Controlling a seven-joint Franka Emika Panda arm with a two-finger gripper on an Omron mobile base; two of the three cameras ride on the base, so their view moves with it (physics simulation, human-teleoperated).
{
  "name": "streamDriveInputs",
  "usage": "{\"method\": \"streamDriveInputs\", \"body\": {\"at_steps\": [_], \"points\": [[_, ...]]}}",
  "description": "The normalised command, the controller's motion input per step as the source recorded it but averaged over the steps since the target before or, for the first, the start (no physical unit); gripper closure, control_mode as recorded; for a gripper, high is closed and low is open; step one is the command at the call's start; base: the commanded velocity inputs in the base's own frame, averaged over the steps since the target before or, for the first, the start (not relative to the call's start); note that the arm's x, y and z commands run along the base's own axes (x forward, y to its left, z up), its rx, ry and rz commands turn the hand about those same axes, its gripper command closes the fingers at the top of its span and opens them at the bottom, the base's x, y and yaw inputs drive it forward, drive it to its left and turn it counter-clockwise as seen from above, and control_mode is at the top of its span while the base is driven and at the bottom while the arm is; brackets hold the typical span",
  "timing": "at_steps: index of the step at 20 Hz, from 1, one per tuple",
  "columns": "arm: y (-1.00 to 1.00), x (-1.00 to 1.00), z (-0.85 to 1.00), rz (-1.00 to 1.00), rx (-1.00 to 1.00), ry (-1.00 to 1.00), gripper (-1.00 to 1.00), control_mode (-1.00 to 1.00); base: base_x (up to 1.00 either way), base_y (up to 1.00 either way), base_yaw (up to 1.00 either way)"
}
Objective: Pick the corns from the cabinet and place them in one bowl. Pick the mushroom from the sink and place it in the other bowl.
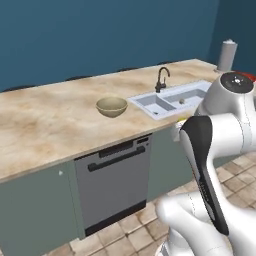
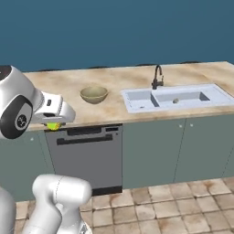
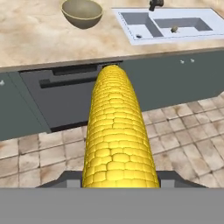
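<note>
My gripper is shut on a corn, a yellow cob that runs lengthwise up the middle of the hand view. It hangs in front of the counter edge, above the dishwasher. The tan bowl stands empty on the counter, beyond the held cob and left of the sink. The mushroom is a small pale lump in the sink's right basin. A sliver of red at the far right of the left base view may be the other bowl. The cabinet is out of view.
A black curved tap rises behind the sink. A white paper roll stands at the counter's far right end. Grey-green cupboard fronts run below the counter, over a tiled floor.
</note>
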Motion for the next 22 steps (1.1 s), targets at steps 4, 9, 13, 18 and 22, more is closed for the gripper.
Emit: {"method": "streamDriveInputs", "body": {"at_steps": [4, 9, 13, 18, 22], "points": [[0.00, 0.00, 0.00, 0.00, 0.00, 0.00, 1.00, 1.00, 0.59, -0.24, 0.10], [0.00, 0.00, 0.00, 0.00, 0.00, 0.00, 1.00, 1.00, 0.61, -0.17, 0.21], [0.00, 0.00, 0.00, 0.00, 0.00, 0.00, 1.00, 1.00, 0.59, -0.16, 0.27], [0.00, 0.00, 0.00, 0.00, 0.00, 0.00, 1.00, 1.00, 0.48, -0.22, 0.32], [0.00, 0.00, 0.00, 0.00, 0.00, 0.00, 1.00, 1.00, 0.46, -0.24, 0.30]]}}
